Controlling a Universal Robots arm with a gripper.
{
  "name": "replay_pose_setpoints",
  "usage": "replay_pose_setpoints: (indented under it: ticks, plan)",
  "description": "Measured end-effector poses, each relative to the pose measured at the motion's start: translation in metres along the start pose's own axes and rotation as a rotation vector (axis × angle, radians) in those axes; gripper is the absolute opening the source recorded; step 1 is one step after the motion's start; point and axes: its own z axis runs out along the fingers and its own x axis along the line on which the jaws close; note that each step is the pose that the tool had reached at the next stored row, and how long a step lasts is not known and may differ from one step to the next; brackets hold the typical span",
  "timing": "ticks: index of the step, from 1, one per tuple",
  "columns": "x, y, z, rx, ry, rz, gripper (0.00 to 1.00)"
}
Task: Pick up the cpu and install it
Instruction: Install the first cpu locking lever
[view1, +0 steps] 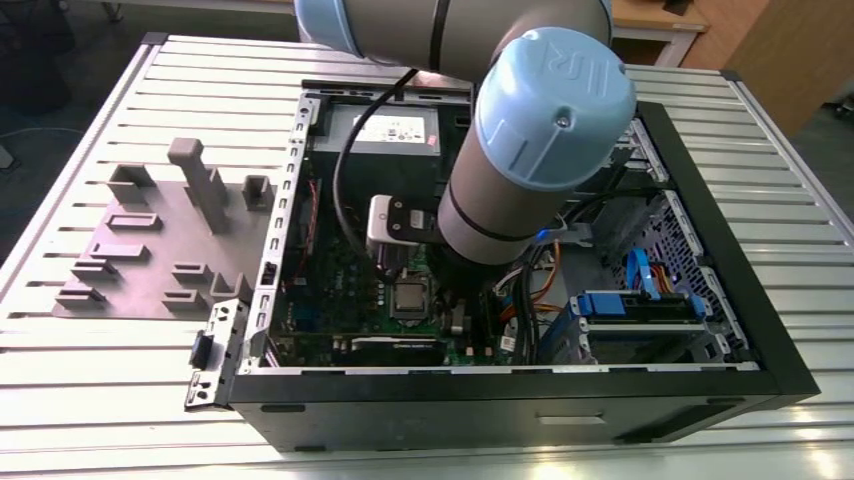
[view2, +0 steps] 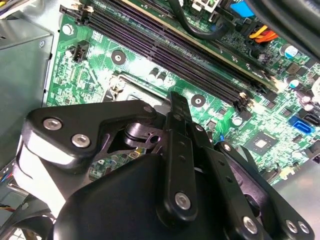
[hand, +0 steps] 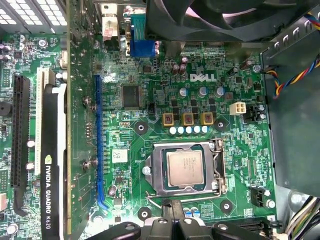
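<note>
My jaws sat closed, empty, near the cpu (hand: 185, 168) in its socket (hand: 158, 170); a bump could've bent pins.

The cpu (hand: 185, 168) has a dull silver top, and the socket frame (hand: 218, 167) around it is a brighter silver. The motherboard (hand: 150, 85) is green, flecked with pale traces. 3 square parts (hand: 188, 118) are gold-brown with dark centres, and 1 slot (hand: 98, 140) is blue. The gripper (view2: 178, 107) is matte black. The arm (view1: 554, 110) is grey with pale blue caps, and the table (view1: 107, 400) is ribbed silver.
</note>
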Motion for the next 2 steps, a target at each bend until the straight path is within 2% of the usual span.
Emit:
replay_pose_setpoints:
  ticks: [2]
  plan:
    - [0.0000,0.0000,0.0000,0.0000,0.0000,0.000,0.11]
